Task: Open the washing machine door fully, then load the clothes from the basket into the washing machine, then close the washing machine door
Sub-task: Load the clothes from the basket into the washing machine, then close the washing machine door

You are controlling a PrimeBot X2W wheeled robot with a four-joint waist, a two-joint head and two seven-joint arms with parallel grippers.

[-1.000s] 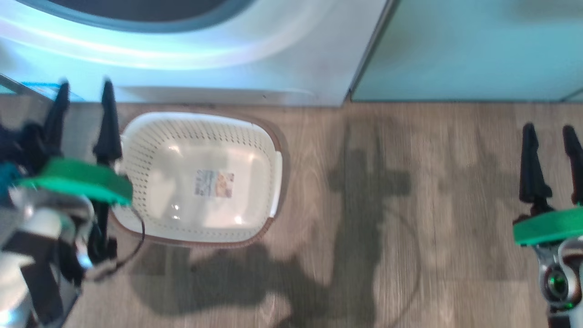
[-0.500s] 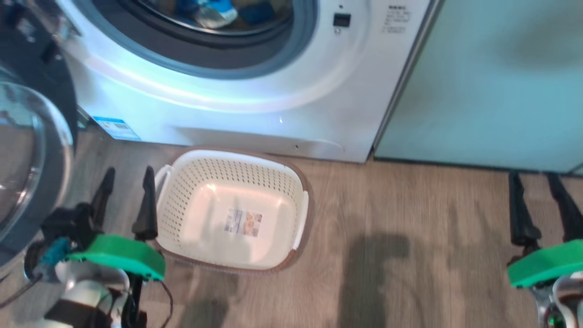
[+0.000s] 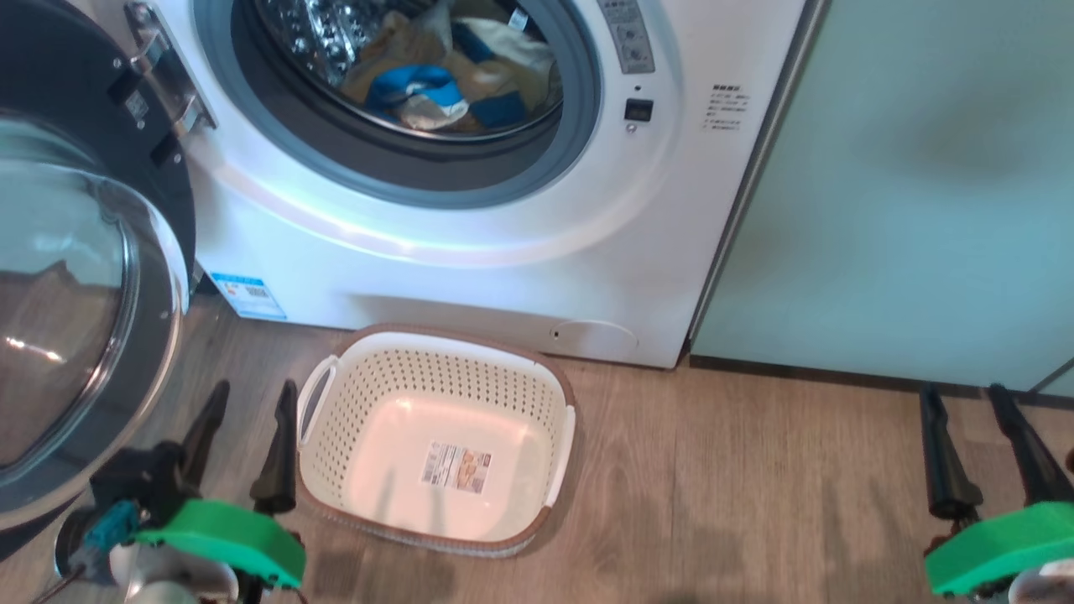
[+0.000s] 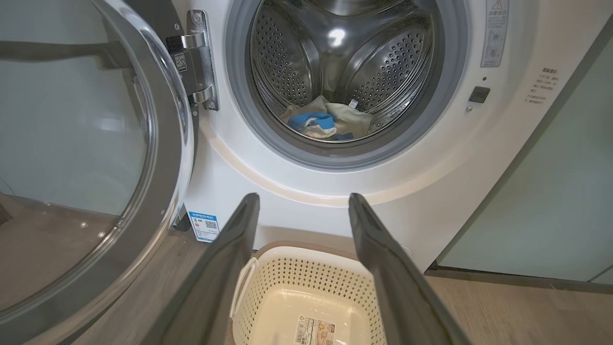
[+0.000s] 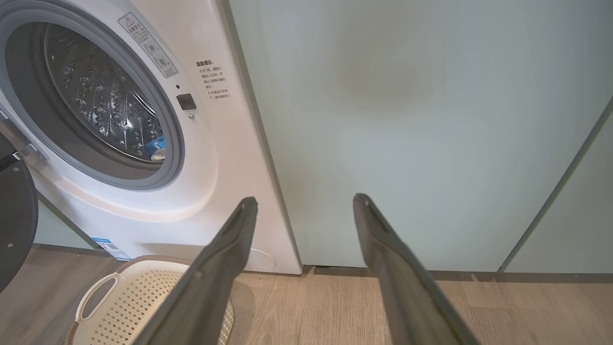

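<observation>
— Yellow-and-blue clothes (image 3: 445,88) lie in the drum (image 4: 306,62) of our washer (image 3: 470,268), door (image 3: 84,335) swung wide at left.
— We've the basket (image 3: 436,377) on the floor (image 3: 713,486) just before it; left gripper (image 3: 254,387) and right gripper (image 3: 962,391) both spread wide.

The left gripper (image 3: 254,390) and the right gripper (image 3: 962,393) are each formed of two long, dark, tapering fingers, backed by a bright green collar (image 3: 222,537); a teal connector (image 3: 107,524) is seen at the left wrist.

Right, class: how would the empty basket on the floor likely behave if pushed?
The basket is probably light: perforated plastic, nothing inside. Low and wide, it would likely slide on the smooth floor rather than tip. Its moulded walls look fairly stiff.
</observation>
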